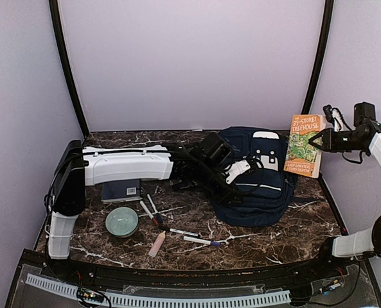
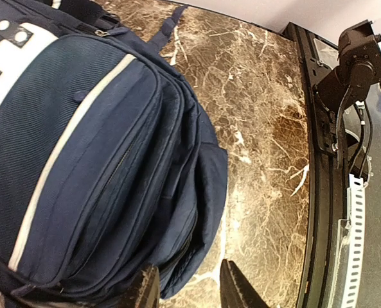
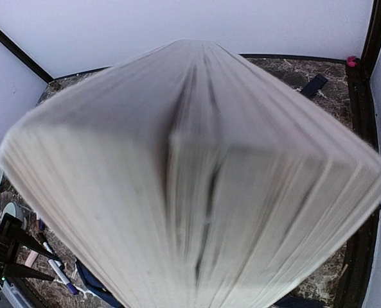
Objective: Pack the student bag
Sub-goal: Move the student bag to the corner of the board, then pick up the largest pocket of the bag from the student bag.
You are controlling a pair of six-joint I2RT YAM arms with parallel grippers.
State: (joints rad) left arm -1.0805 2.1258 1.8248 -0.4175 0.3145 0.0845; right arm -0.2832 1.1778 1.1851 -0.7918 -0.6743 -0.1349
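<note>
Lying flat on the brown marble table (image 1: 274,239), the student bag (image 1: 261,183) is sitting just right of the middle of the top view. The left gripper (image 2: 187,274) is hanging at the bag's left edge. Its jaws are standing apart, with a bit of blue cloth and some table showing between them. The right gripper (image 1: 320,138) is holding a treehouse book (image 1: 304,145) upright at the right side, with its jaws squeezing the book's edge. In the right wrist view the book's pages are filling nearly everything. A green bowl (image 1: 121,221), some pens (image 1: 148,212) and a flat blue book (image 1: 121,190) are lying at the lower left.
</note>
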